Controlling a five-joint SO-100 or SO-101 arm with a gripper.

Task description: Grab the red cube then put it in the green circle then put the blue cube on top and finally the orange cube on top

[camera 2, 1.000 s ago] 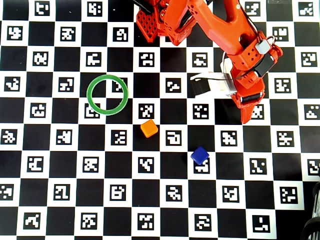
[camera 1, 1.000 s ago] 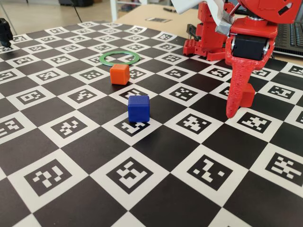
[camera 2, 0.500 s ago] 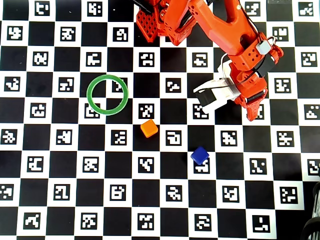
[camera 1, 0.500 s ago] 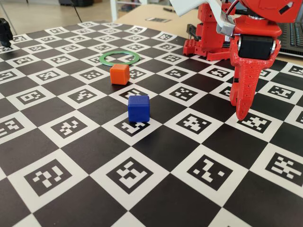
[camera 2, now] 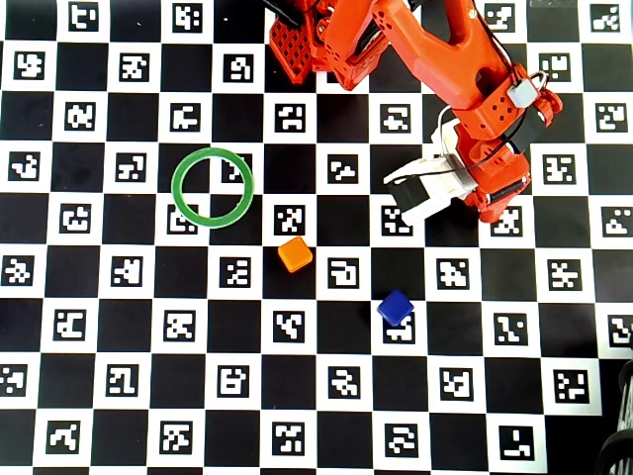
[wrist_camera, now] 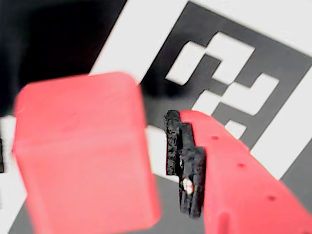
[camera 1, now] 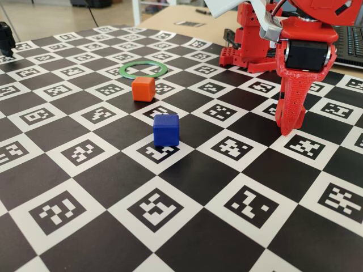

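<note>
While the red cube (wrist_camera: 83, 156) sat beside the gripper's finger, not yet held, a loose pinch risked dropping it before the green circle (camera 2: 213, 187)

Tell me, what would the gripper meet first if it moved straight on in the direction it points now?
Probably the checkerboard mat: the gripper points almost straight down. The red cube sits beside its finger, not ahead of it.

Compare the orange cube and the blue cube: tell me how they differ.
Colour: the orange cube is bright orange, the blue cube dark blue. Place: in the fixed view the orange cube sits just in front of the green circle, while the blue cube lies farther from it, nearer the camera. Both are same-sized rounded cubes, resting free on the checkerboard, untouched by the gripper.
</note>
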